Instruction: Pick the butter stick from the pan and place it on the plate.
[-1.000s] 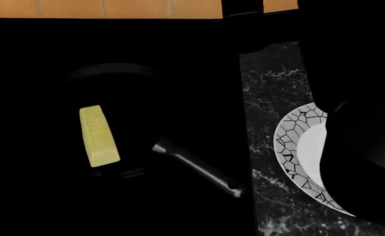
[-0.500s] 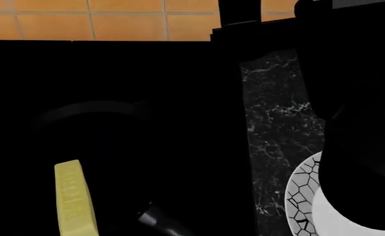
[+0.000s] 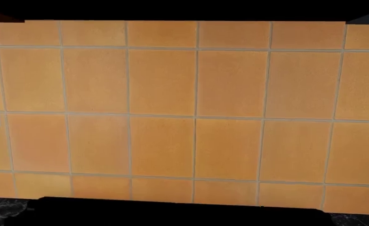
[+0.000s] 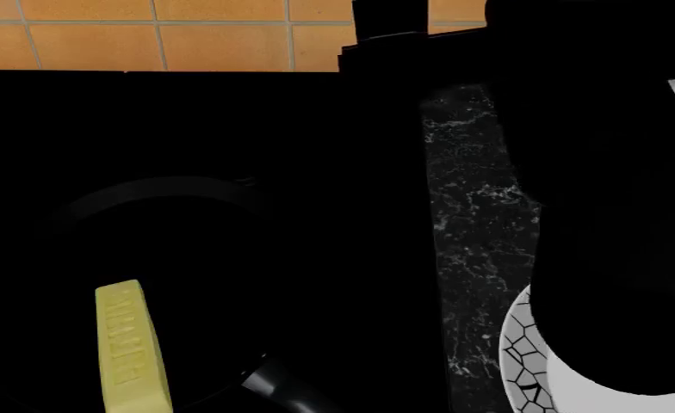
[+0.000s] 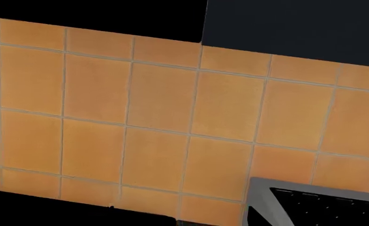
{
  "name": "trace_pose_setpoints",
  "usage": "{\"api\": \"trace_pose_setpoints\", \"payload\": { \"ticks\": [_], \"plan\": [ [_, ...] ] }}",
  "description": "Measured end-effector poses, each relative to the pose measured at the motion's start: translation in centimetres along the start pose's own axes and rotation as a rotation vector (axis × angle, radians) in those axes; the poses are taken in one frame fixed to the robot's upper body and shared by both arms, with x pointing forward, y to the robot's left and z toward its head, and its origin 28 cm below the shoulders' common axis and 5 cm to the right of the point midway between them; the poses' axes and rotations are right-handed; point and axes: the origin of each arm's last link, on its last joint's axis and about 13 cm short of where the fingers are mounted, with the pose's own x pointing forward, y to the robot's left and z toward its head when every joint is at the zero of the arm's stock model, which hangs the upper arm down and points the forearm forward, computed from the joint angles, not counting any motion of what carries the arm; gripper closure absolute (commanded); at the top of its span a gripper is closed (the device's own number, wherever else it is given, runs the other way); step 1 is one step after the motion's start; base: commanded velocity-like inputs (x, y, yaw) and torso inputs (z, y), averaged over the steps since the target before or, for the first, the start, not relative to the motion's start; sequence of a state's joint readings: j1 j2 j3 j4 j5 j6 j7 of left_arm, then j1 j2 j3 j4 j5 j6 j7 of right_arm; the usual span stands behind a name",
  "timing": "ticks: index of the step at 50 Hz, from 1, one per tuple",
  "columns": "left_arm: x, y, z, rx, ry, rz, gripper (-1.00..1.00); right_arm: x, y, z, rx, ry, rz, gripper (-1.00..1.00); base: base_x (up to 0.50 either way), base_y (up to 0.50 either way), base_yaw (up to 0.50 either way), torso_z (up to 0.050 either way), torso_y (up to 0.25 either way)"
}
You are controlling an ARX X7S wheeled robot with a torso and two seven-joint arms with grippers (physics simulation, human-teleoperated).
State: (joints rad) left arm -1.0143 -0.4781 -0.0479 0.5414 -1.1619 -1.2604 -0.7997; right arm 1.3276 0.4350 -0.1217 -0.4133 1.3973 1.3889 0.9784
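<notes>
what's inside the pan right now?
Only the butter stick, lying flat near the handle end of the pan. The rest of the pan's interior is black against the dark stove, so anything else dark there wouldn't show.

No readable text, label or number anywhere.

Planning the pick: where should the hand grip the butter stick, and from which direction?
Judging by the head view, grip the butter stick across its narrow width near the middle, descending from above; it lies flat and elongated in the pan, long sides exposed.
</notes>
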Motion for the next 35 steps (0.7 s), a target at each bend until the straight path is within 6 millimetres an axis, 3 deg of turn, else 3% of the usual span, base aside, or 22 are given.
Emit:
{"api": "trace_pose_setpoints", "payload": {
  "ticks": [8, 19, 35],
  "plan": [
    [0.0, 0.0, 0.0, -0.002, 0.001, 0.000, -1.00, 0.4, 1.6, 0.5, 0.027, 0.038, 0.053, -1.00, 0.00, 0.00, 0.00, 0.000, 0.000],
    [-0.1, 0.0, 0.0, 0.000, 0.003, 0.007, -1.00, 1.2, 5.3, 0.6, 0.053, 0.127, 0.179, -1.00, 0.00, 0.00, 0.00, 0.000, 0.000],
    [0.1, 0.3, -0.3, -0.002, 0.007, 0.018, -1.00, 1.1, 10.5, -1.4, 0.090, 0.259, 0.354, -1.00, 0.00, 0.00, 0.00, 0.000, 0.000]
  ]
}}
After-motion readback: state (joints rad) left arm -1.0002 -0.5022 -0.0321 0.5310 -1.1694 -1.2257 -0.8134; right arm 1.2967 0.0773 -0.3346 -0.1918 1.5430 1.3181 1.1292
